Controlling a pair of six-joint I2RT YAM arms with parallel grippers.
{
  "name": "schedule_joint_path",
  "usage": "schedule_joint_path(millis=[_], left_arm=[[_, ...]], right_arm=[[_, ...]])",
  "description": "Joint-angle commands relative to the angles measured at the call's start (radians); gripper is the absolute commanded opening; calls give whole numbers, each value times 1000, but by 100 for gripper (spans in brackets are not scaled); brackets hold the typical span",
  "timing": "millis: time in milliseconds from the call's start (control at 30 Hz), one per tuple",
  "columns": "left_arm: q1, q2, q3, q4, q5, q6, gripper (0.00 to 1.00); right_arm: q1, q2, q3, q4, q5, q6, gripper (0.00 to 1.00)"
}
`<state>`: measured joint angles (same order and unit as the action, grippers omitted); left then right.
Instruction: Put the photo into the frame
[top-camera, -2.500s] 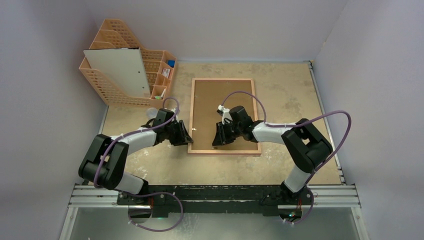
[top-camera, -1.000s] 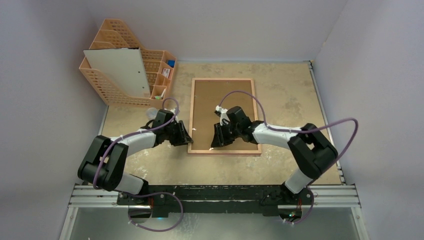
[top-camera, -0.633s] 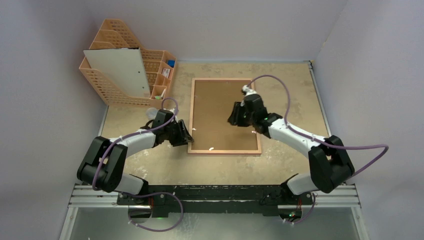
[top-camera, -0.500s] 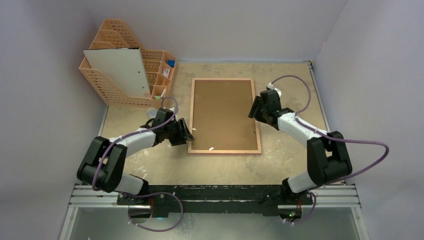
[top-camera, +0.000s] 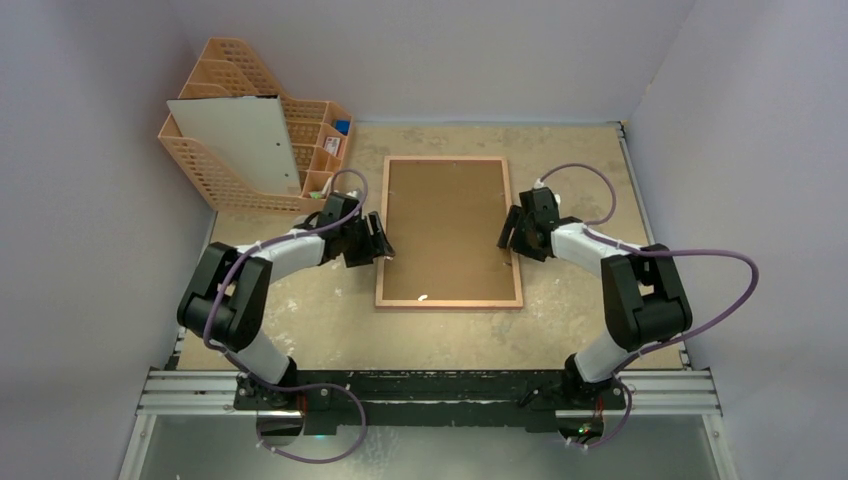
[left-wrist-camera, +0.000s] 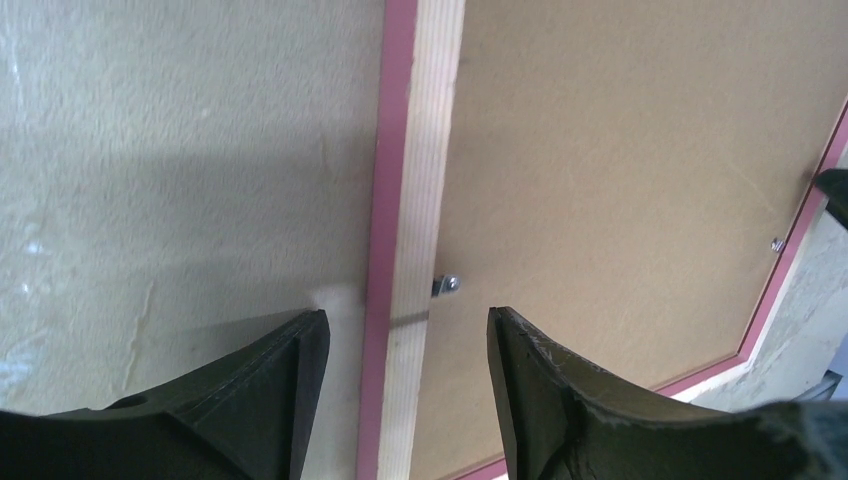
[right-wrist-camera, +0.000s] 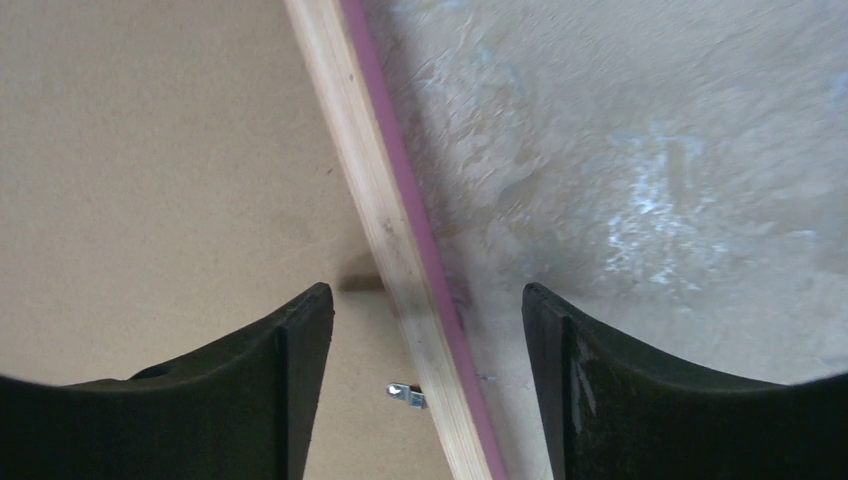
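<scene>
Since frame lies back-up mid-table, long axis 12-6, left gripper straddles its 9 o'clock rail, right gripper its 3 o'clock rail. Both jaws spread, holding nothing. Photo not visible; backing board fills the opening.

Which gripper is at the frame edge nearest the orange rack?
The left gripper, open astride the frame's edge beside the rack; the right gripper is at the opposite edge.

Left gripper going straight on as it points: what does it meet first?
Likely the frame: its rail lies between the tips of the left gripper, one over the table, one over the backing board. Depth unclear.
</scene>
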<state>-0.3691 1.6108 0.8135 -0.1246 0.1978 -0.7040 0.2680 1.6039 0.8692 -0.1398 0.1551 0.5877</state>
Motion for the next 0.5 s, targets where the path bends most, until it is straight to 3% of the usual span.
schedule_joint_path(millis=[0,233,467], left_arm=[[1,59,47,29,48,40,61],[-2,151,133,95,159,-1,59],[-16,238,197,140,193,5,58]], right_arm=[[-3,-17,-45,60,-148,-3,67],[-4,-114,-177,135,-240,14,52],[3,-218,-326,263,-445,124,47]])
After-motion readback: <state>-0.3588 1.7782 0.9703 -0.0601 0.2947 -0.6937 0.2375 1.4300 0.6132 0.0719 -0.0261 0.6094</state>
